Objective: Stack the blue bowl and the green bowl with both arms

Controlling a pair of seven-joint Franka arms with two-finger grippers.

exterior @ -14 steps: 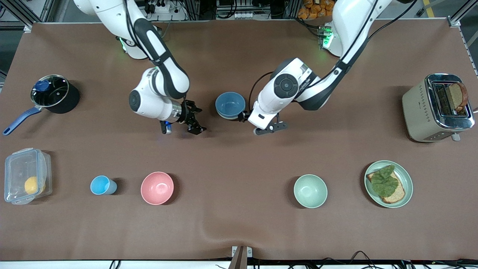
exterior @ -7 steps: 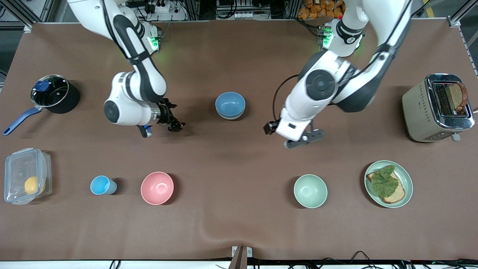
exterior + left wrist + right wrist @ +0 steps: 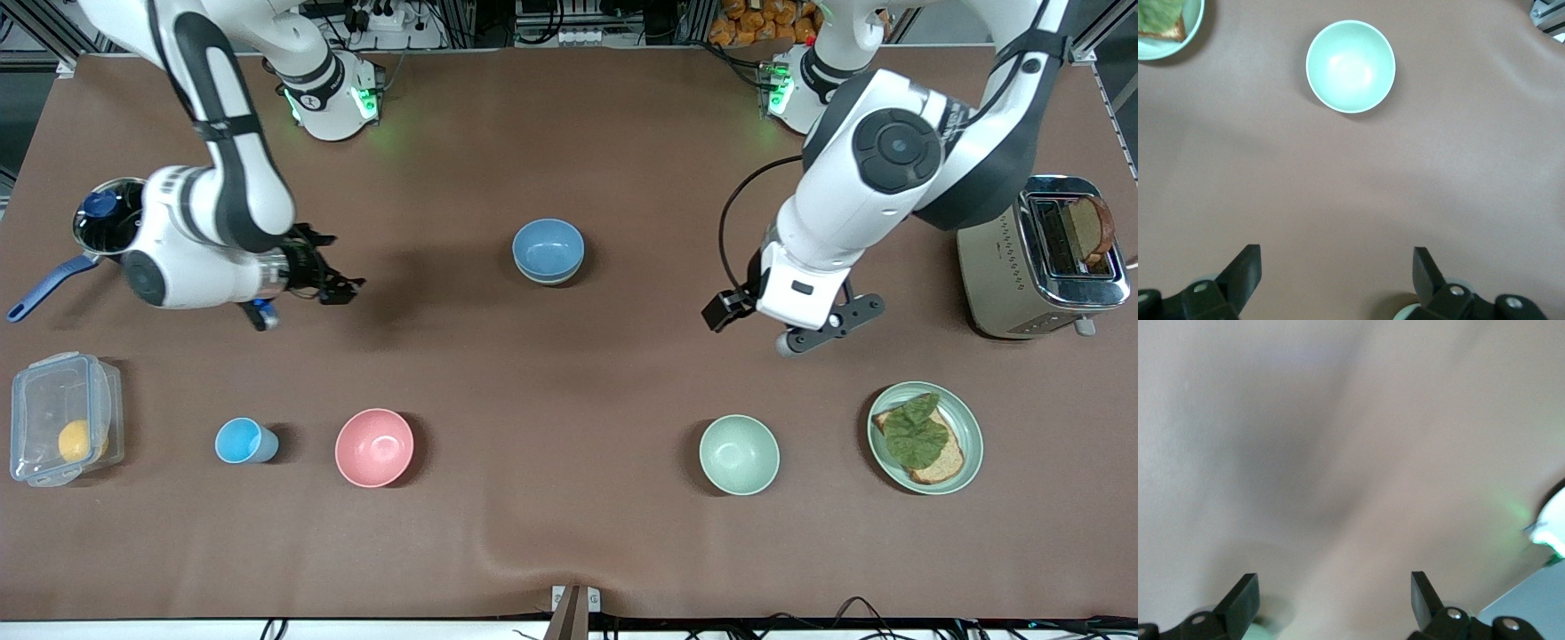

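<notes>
Both arms have drawn away from the blue bowl (image 3: 548,250), nested in the green bowl (image 3: 553,277), left gripper (image 3: 787,326) and right gripper (image 3: 331,286) wide and empty; stiff, light, smooth, best taken by its rim.

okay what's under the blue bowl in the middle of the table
The blue bowl sits nested in another bowl; only a thin greenish rim shows along its lower edge, so most of that green bowl is covered. Both grippers, left and right, are open over bare table.
</notes>
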